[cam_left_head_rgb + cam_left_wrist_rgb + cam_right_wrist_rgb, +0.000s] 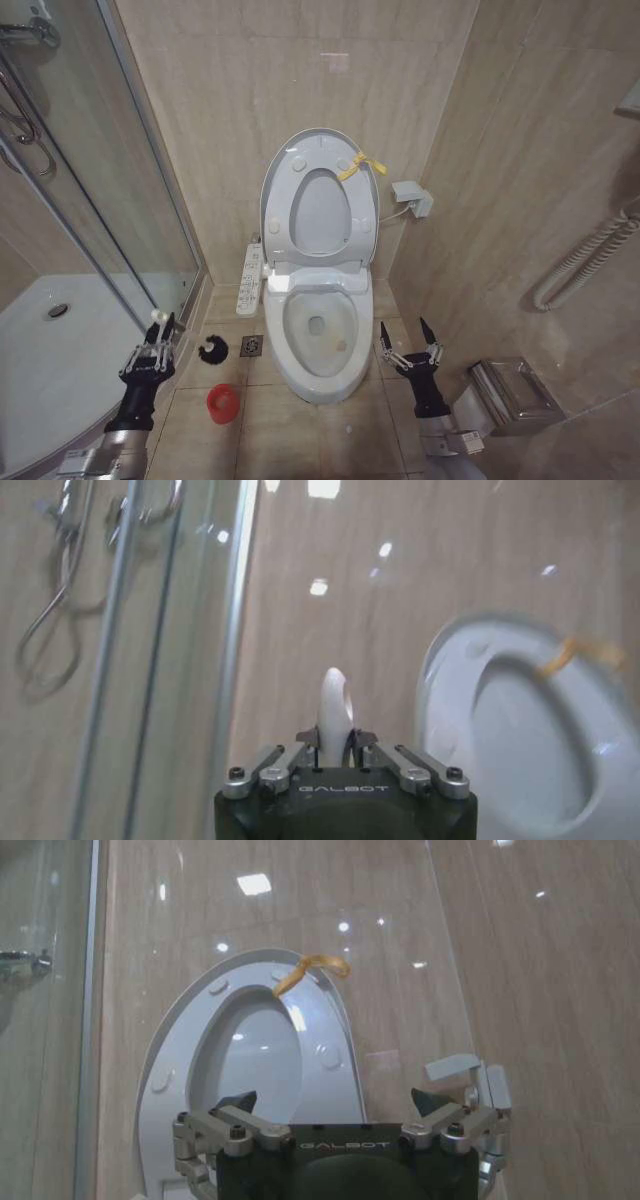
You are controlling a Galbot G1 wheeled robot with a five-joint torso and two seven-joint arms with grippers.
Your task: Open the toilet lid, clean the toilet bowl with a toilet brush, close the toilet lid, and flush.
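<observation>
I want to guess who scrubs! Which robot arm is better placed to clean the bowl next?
Probably the left. The left gripper is shut on the toilet brush handle, beside the toilet bowl, and the toilet lid stands open. The right gripper hangs open and empty on the other side.

Tiled floor (300, 425) carrying the bathroom pieces.
Toilet bowl (318, 340) stands between the two grippers; black bristle head (212, 349) and floor drain (251, 346) lie just beside the left gripper (160, 322), red cup holder (223, 403) nearer its arm.
</observation>
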